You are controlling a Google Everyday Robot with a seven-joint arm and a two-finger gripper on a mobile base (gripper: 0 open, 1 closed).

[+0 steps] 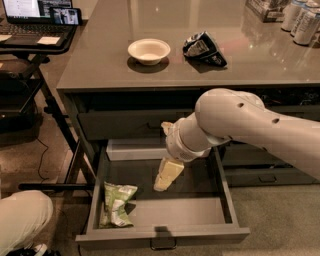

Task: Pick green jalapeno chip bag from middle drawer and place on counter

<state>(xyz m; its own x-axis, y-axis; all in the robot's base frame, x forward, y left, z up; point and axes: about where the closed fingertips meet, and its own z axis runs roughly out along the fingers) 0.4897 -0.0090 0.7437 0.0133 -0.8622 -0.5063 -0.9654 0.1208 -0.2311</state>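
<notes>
While the gripper [167,176] hangs over the open middle drawer [200,212], the green jalapeno chip bag [116,204] lies untouched at its eight o'clock, lengthwise twelve-to-six.

A dark stand [30,47] fills the far left, carrying an open laptop [30,20] with a lit screen and a smaller lit screen [65,15] just beside it. The stand's black metal legs [52,107] slant down to a bar [55,186] lying along the floor. The floor [50,160] is speckled brown at the left and paler grey-beige at the near right. Narrower grey drawers [265,172] with dark handles sit at the right. The light is dim and warm. The claw [167,176] hangs low mid-scene, right of the legs.
</notes>
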